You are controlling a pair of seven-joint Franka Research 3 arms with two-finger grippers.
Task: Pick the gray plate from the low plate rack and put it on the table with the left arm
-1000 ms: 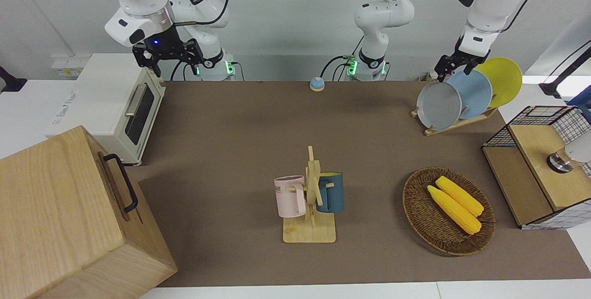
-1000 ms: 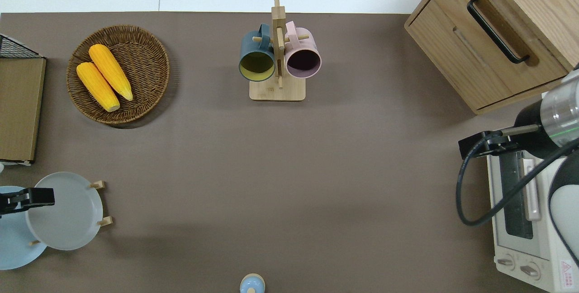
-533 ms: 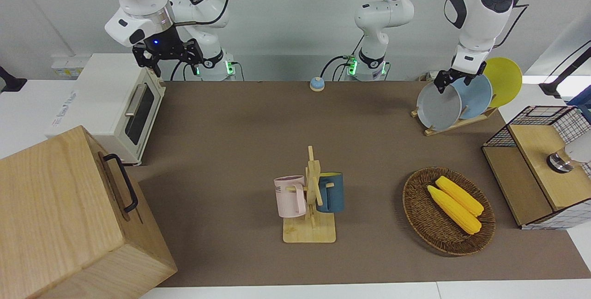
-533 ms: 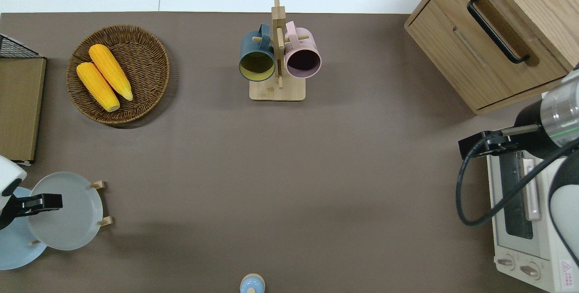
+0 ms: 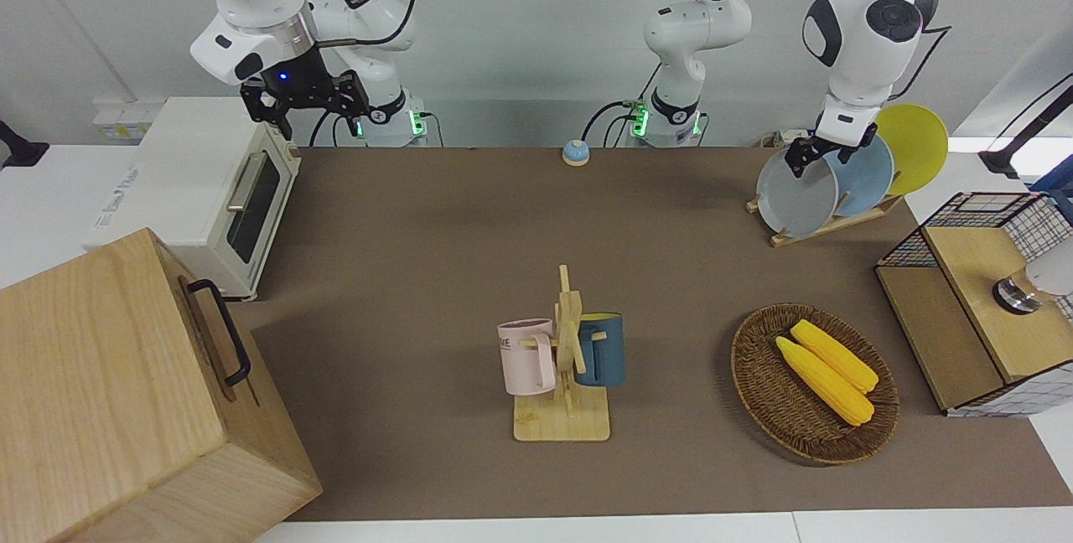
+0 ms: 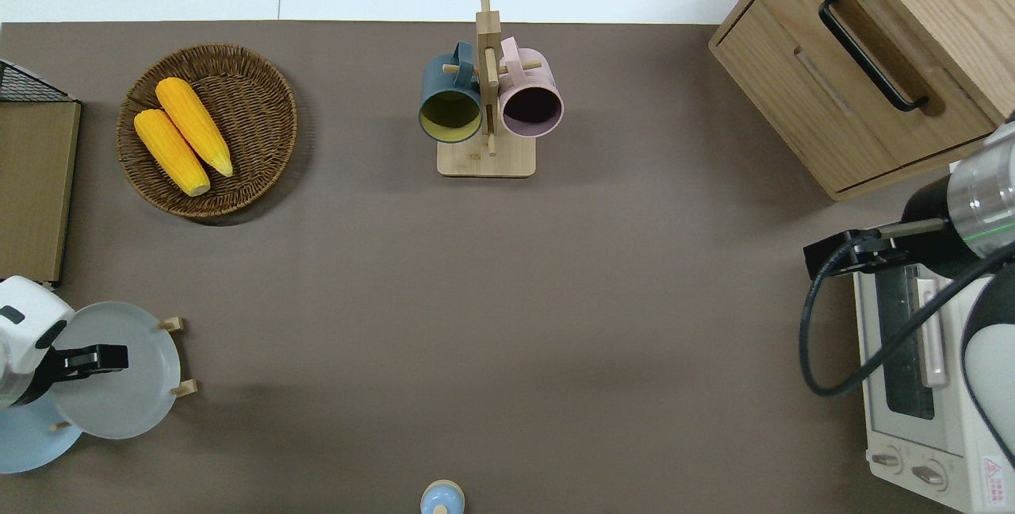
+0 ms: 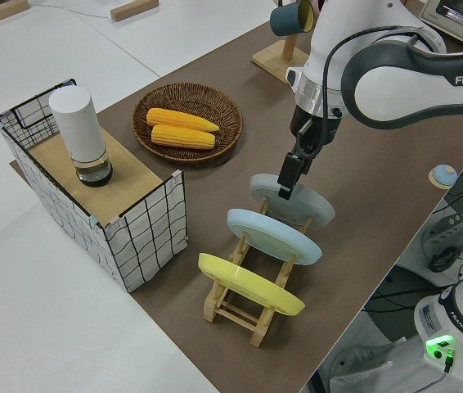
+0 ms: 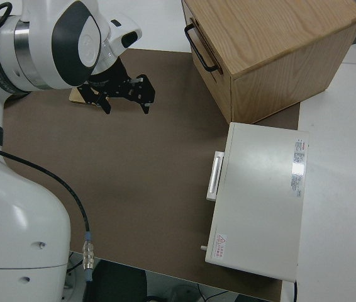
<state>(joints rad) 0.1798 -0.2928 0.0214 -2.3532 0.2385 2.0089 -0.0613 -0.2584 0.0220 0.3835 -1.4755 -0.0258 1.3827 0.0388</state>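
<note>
Left claw (image 5: 817, 154) sits at the top rim of the gray plate (image 5: 796, 192), at about one o'clock on its face in the front view. Its fingers look to straddle that rim, but they are not pinching it, merely spread around it. The gray plate stands tilted in the low plate rack (image 5: 826, 224), in the slot farthest from the robots, with the light blue plate (image 5: 868, 177) and the yellow plate (image 5: 918, 145) in the slots nearer to them. The rack sits at the left arm's end of the counter (image 5: 436, 275), at roughly nine o'clock in the overhead view.

By my reading the step in hand is the grasp itself; nothing has been lifted. The next move calls for a firm close on the rim, then a lift along the pegs' slant so the plate clears without dragging the rack or knocking the blue plate, and finally a swing over bare counter to lay it flat.

Fingertips are largely hidden against the dark claw body, and the overhead view cuts off most of the arm and the blue plate. Right claw (image 5: 303, 99) is parked.
</note>
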